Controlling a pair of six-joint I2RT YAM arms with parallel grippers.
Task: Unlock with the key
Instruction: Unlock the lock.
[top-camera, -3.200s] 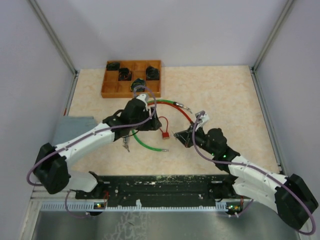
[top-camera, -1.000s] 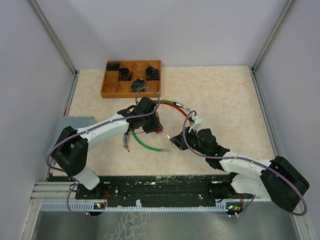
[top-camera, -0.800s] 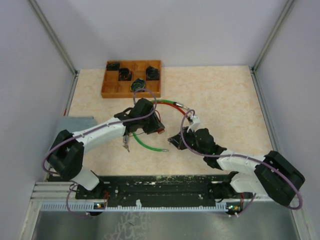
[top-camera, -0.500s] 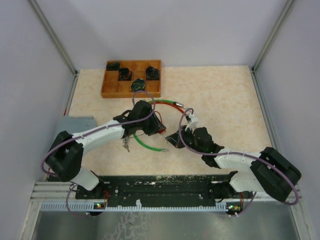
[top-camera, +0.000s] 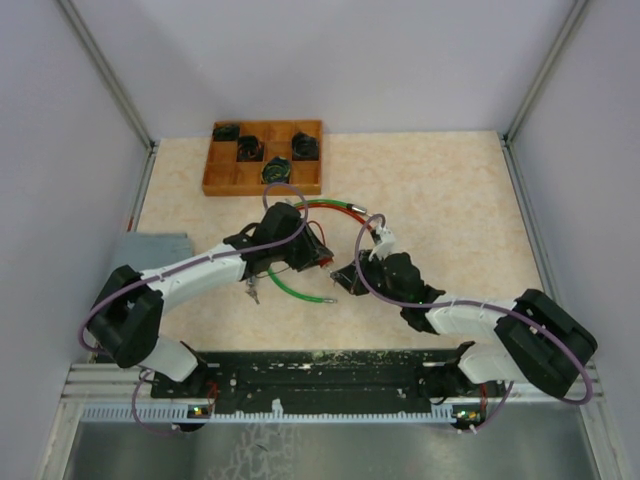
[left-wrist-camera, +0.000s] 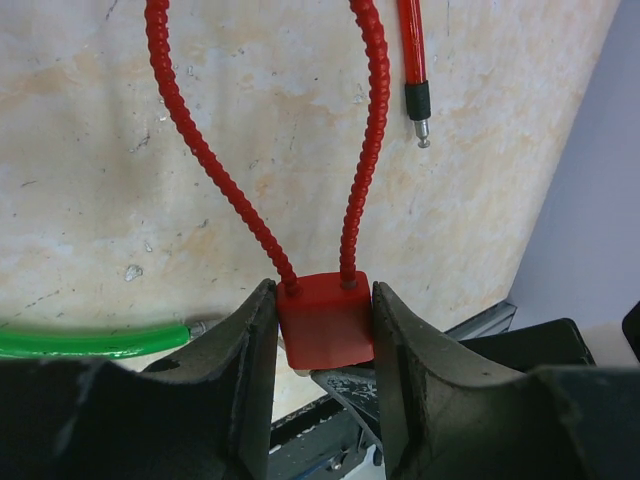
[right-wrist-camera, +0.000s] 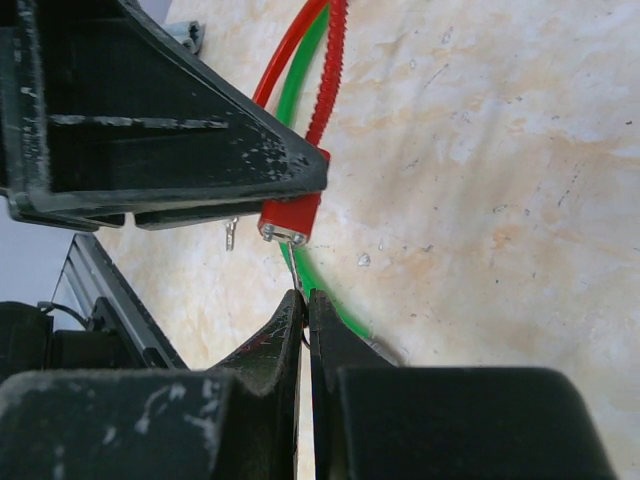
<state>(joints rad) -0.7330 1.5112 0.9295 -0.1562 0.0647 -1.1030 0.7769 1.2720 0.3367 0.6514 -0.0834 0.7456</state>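
My left gripper (left-wrist-camera: 322, 345) is shut on the red padlock (left-wrist-camera: 323, 320), whose ribbed red cable shackle (left-wrist-camera: 205, 150) loops away over the table. In the top view the left gripper (top-camera: 318, 256) holds the lock (top-camera: 322, 259) mid-table. My right gripper (right-wrist-camera: 304, 297) is shut on a thin silver key (right-wrist-camera: 292, 265); the key's tip sits at the underside of the red lock (right-wrist-camera: 291, 219). In the top view the right gripper (top-camera: 345, 278) is just right of the lock.
A green cable (top-camera: 290, 290) and a red cable (top-camera: 345, 207) lie on the table near the lock. A wooden compartment tray (top-camera: 222, 176) with dark items stands at the back left. A small metal piece (top-camera: 251, 291) lies left of the green cable.
The right gripper has moved left toward the lock, bringing the key up to it. The left gripper has shifted slightly right with the lock.
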